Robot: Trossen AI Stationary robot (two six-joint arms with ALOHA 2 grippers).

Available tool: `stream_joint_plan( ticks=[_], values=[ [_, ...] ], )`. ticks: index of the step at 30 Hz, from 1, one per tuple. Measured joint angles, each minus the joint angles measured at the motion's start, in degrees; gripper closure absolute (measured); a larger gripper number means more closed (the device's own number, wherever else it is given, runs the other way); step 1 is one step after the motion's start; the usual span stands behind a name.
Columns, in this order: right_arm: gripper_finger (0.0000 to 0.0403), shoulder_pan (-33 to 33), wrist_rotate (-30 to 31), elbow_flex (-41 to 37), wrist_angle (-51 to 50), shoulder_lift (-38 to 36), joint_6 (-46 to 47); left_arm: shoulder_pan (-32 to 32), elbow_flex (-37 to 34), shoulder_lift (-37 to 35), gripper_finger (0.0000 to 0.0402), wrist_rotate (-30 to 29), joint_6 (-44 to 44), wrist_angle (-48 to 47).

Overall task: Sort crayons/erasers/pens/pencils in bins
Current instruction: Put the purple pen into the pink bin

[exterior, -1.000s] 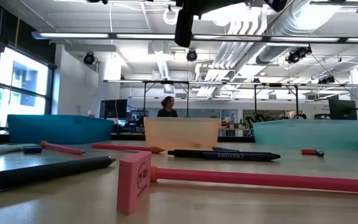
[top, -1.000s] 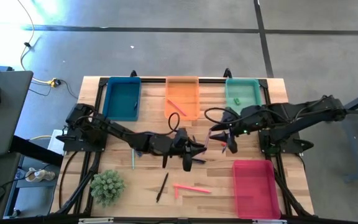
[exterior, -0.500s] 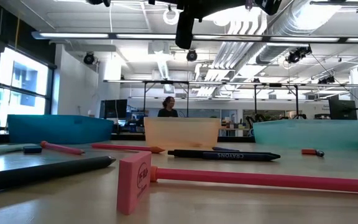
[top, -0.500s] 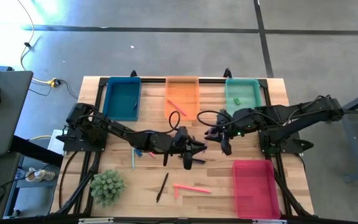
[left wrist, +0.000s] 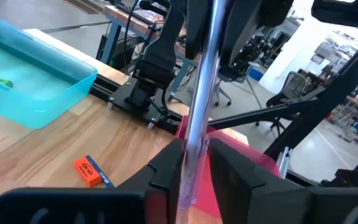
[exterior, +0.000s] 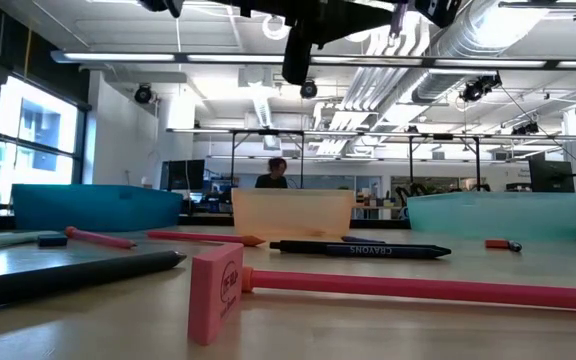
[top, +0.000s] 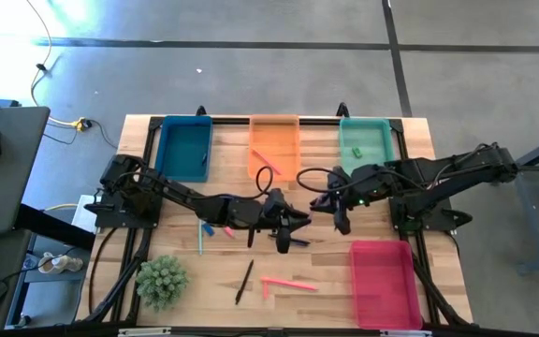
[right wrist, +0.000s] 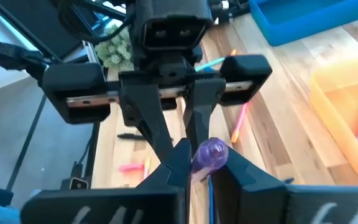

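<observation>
Wooden table (top: 185, 281) under me carries four bins: dark blue (top: 183, 148), orange (top: 275, 145) and teal (top: 364, 140) along the far edge, the red-pink bin (top: 383, 281) at the near right. I have both arms meeting mid-table. My right gripper (left wrist: 190, 163) pinches a purple pen (left wrist: 201, 93) upright between its fingers. My left gripper sits just beside it; I cannot tell how its jaws stand. An orange eraser (left wrist: 91, 172) lies near the teal bin.
</observation>
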Motion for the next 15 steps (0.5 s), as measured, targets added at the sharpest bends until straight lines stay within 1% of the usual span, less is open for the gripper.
stream_joint_plan(
  ticks=[4, 9, 12, 15],
  values=[
    [0.0391, -0.04, 0.24, -0.07, -2.17, 0.03, 0.26, 0.15, 0.00, -0.02, 0.0285, -0.05, -0.19, -1.16],
    [0.0386, -0.03, 0.44, -0.07, -6.28, 0.04, 1.12, 0.39, 0.00, -0.02, 0.0235, -0.02, -0.07, -2.10],
    [0.0386, 0.12, 0.41, -0.07, -10.28, -0.25, 2.41, 0.81, 0.00, -0.02, 0.0222, -0.03, -0.08, -4.19],
    [0.0386, 1.07, 0.44, -0.07, -14.50, -1.35, 3.23, 0.94, 0.00, -0.02, 0.0223, -0.05, -0.08, -5.90]
  ],
)
